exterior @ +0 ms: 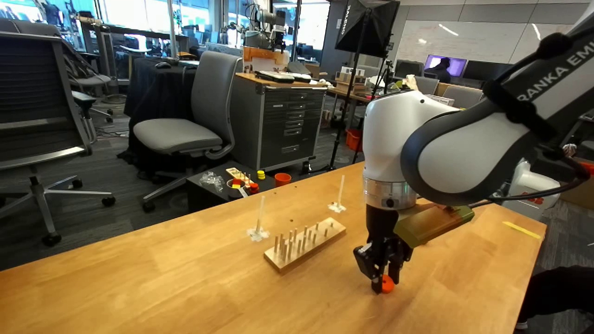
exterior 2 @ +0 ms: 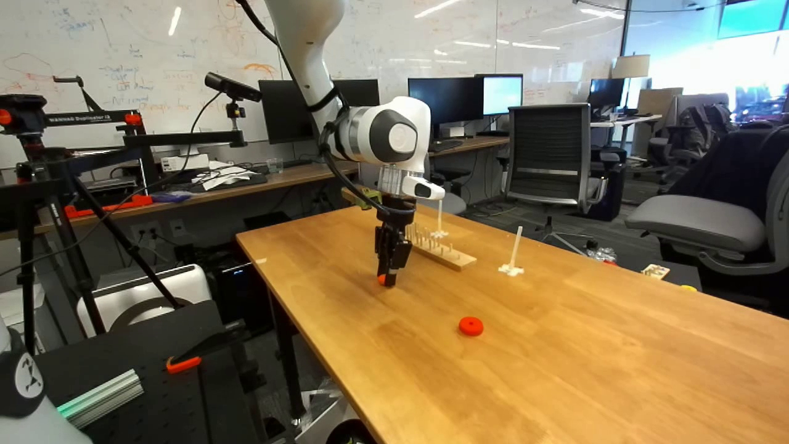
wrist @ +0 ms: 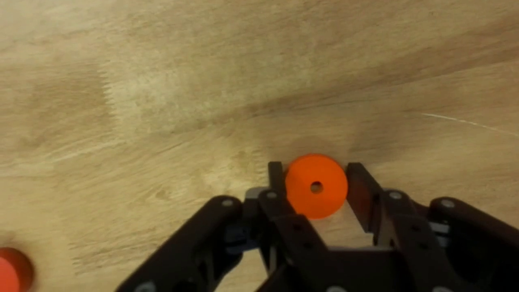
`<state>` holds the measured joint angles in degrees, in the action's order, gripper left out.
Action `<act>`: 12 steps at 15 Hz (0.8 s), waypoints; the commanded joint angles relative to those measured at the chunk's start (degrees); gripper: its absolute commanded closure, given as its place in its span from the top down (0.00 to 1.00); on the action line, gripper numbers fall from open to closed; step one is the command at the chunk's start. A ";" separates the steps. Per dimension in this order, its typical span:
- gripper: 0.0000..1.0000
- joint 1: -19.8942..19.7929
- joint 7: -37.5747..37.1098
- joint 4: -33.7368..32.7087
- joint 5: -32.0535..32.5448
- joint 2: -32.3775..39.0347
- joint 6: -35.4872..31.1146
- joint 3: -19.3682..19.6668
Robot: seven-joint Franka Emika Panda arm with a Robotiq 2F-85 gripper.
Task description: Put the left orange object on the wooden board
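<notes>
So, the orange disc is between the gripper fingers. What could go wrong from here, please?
The gripper holds the orange disc by its curved sides, so it might slip when lifted. Its small hole could miss the pegs on the wooden board, leaving it tilted. The arm might also bump a thin post near the board.

Your gripper point(wrist: 316, 176) is black; note the orange disc point(wrist: 316, 204), the redder disc point(exterior 2: 471, 326), the pale-tan pegboard point(exterior: 313, 248) and the honey-brown, grain-streaked tabletop point(exterior: 185, 287).

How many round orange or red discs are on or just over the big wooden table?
2: an orange disc gripped in the hand, and a redder disc lying apart on the table.
</notes>
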<state>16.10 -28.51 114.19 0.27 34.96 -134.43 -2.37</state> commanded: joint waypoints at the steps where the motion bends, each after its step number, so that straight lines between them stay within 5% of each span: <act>1: 0.17 -0.21 0.40 1.25 -0.41 -1.77 -1.38 0.82; 12: 0.17 -0.94 -0.42 -7.40 0.31 0.16 2.65 3.67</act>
<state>15.28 -28.51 111.34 0.28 34.14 -134.88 0.99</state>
